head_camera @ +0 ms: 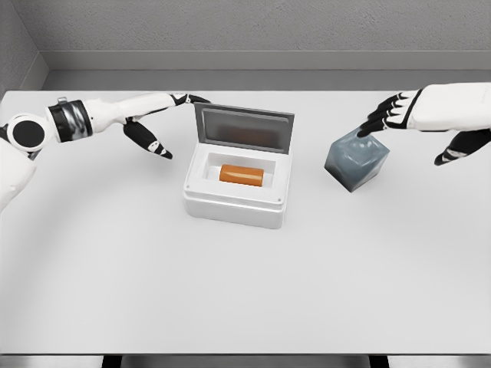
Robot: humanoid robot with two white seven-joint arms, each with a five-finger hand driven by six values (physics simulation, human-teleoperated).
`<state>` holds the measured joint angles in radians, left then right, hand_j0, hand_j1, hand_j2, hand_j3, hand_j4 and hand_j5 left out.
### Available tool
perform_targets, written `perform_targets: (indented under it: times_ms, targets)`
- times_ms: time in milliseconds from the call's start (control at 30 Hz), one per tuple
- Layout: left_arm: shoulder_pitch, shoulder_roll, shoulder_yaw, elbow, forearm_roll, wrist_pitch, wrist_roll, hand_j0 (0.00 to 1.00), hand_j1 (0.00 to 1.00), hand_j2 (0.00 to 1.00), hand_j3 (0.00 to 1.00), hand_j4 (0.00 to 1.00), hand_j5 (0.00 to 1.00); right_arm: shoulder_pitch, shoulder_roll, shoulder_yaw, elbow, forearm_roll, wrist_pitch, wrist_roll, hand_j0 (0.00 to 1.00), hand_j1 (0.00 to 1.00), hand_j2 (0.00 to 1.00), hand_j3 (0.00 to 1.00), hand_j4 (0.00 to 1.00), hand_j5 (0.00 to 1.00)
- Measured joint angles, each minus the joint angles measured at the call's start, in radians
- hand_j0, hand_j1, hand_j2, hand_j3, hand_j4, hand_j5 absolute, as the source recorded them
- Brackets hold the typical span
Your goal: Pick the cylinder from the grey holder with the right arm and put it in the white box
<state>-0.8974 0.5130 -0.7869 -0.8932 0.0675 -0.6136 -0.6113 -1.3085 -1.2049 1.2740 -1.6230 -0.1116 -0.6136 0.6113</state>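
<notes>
white table (245,291) fills most of the view, grey wall behind it, dark gap under the near edge.

box (238,188): white, sits left of table centre, lid (244,129) standing up at the back with its grey inner face toward the camera. it lies to the right of and nearer than the left fingertips, and well to the left of the right fingers.

left arm (84,119): comes in from the left edge, reaching across above the table. left hand (157,119) relaxed and spread, holding nothing; one dark fingertip points at the lid's upper left corner, just beside it, contact not clear; the other fingers (153,144) droop toward the table to the left of the box.

right hand (430,119): enters from the right edge, fingers spread and empty. its dark fingertips (377,119) are at the holder's top edge; touching or just above, cannot tell. thumb hangs lower, to the right, apart from the holder.

holder (357,159): grey block, tilted, directly below and beside the right fingertips, well apart from the box.

cylinder (242,174): orange, lying on its side inside the box cavity, long axis left to right. far from the right fingers, nearer to the left ones, held by neither.
</notes>
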Motion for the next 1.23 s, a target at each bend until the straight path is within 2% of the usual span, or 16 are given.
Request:
perform_targets:
  times_ms: [800,967,1233]
  targets:
    - [0.052,0.11,0.001,-0.164,0.069,0.0,0.0,1.0,1.0,1.0,1.0,1.0,1.0,-0.003,0.01,0.0,0.003,-0.002,0.0,0.0,1.0,1.0,1.0,1.0,1.0,1.0]
    - [0.08,0.177,0.011,-0.159,0.149,0.0,0.0,1.0,1.0,1.0,1.0,1.0,1.0,-0.002,0.011,0.0,0.002,-0.001,0.0,0.0,1.0,1.0,1.0,1.0,1.0,1.0]
    - [0.106,0.245,0.026,-0.096,0.25,0.0,0.0,1.0,1.0,1.0,1.0,1.0,1.0,0.002,0.014,0.0,0.0,-0.002,0.0,0.0,1.0,1.0,1.0,1.0,1.0,1.0]
